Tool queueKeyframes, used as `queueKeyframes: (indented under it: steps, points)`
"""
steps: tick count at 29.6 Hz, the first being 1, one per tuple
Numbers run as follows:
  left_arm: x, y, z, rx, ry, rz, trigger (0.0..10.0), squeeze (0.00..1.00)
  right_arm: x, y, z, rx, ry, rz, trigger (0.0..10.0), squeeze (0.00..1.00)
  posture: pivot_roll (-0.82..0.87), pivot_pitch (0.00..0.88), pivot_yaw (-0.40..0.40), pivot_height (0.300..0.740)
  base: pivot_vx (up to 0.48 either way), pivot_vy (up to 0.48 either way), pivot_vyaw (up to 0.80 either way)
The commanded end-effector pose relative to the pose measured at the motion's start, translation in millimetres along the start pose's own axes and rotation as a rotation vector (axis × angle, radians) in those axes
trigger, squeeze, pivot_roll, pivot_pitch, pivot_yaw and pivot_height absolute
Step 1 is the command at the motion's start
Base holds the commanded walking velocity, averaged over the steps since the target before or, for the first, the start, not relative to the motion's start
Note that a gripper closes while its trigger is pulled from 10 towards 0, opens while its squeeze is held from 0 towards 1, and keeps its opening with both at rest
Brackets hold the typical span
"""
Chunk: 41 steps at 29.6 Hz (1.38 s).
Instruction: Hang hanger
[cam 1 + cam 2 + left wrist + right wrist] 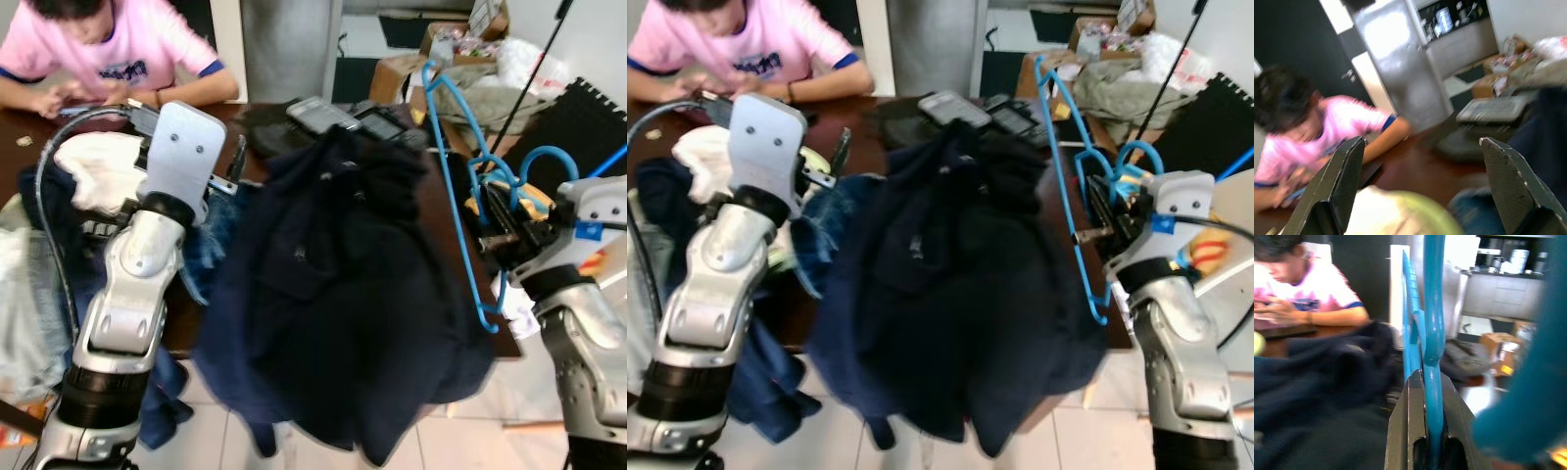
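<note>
Two silver arms reach over a dark brown table [294,122] heaped with clothes. At nine o'clock in the head view, the left gripper [1420,191] is raised above a white and pale green bundle [98,171], its two black fingers [1337,186] spread wide apart and grasping nothing. Under the left arm lie blue denim pieces [206,245].

At the centre, a large dark navy jacket [343,294] is draped over the table's near edge and hangs toward the tiled floor [470,446]. Just beside it, at three o'clock, stands the blue plastic hanger [460,206], upright and running from the far clutter down to the table's near corner. The right gripper [1426,431] is clenched on the hanger's stem near its hook, as the wrist view shows.

Judging progress: the hanger is picked up and firmly held, but no rail or rod for it appears, so carrying and hanging are left to do. Whether the jacket's edge touches the hanger is hard to tell, since the pictures are blurred there.

At twelve o'clock a person in a pink shirt [108,49] sits at the table's far side, hands on a small device. Remote controls [323,113] lie beyond the jacket. At two o'clock, cardboard boxes [397,73] and bags crowd the floor. A metal door and a kitchen counter [1469,39] stand behind.
</note>
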State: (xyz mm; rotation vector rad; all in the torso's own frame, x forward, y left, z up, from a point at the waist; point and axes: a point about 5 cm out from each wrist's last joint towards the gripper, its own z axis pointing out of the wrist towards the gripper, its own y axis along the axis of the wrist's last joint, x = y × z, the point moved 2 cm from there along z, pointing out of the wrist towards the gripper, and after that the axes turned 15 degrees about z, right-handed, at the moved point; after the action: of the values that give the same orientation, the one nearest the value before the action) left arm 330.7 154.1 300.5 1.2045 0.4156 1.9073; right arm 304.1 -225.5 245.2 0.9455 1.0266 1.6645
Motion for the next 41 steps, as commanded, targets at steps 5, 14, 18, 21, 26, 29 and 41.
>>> queueKeyframes:
  steps: [5, 14, 18, 21, 26, 29, 41]
  points:
    - [-1.9, 3, -1.6, 0.0, -0.01, -0.022, 10.0, 0.0, 0.6, 2, -1.4, 0.015, 0.001, -0.006, 10.0, 0.0, 0.09, 0.157, -0.025, 0.74, 0.0, 0.434, 0.0]
    - [-4.7, 2, -2.7, 0.024, -0.037, -0.047, 10.0, 0.0, 11.4, 6, -0.7, 0.01, 0.021, 0.006, 10.0, 0.0, 0.1, 0.157, -0.02, 0.74, 0.0, -0.162, 0.0]
    - [-3.3, 1, -2.1, 0.03, -0.031, -0.052, 10.0, 0.0, 12.6, 6, -0.7, 0.009, 0.025, 0.008, 10.0, 0.0, 0.1, 0.155, -0.02, 0.74, 0.0, -0.469, 0.0]
    - [-0.9, 2, -0.9, 0.03, -0.014, -0.053, 10.0, 0.0, 14.4, 6, 0.0, 0.008, 0.03, 0.011, 10.0, 0.0, 0.1, 0.156, -0.021, 0.74, 0.0, 0.0, 0.0]
    - [-1.2, 3, 1.2, 0.024, -0.008, -0.062, 10.0, 0.0, 17.4, 6, 2.4, 0.009, 0.041, 0.014, 10.0, 0.0, 0.1, 0.148, -0.02, 0.74, 0.0, 0.0, 0.0]
    - [-4.4, 4, 1.7, 0.022, -0.018, -0.067, 10.0, 0.0, 18.7, 6, 2.9, 0.011, 0.044, 0.017, 10.0, 0.0, 0.09, 0.143, -0.018, 0.74, 0.0, 0.0, 0.0]
    - [7.6, -57, 10.7, 0.264, -0.046, -0.057, 10.0, 0.0, 23.8, 3, 0.8, 0.044, 0.068, 0.012, 10.0, 0.0, 0.08, 0.144, -0.02, 0.74, 0.0, 0.0, 0.0]
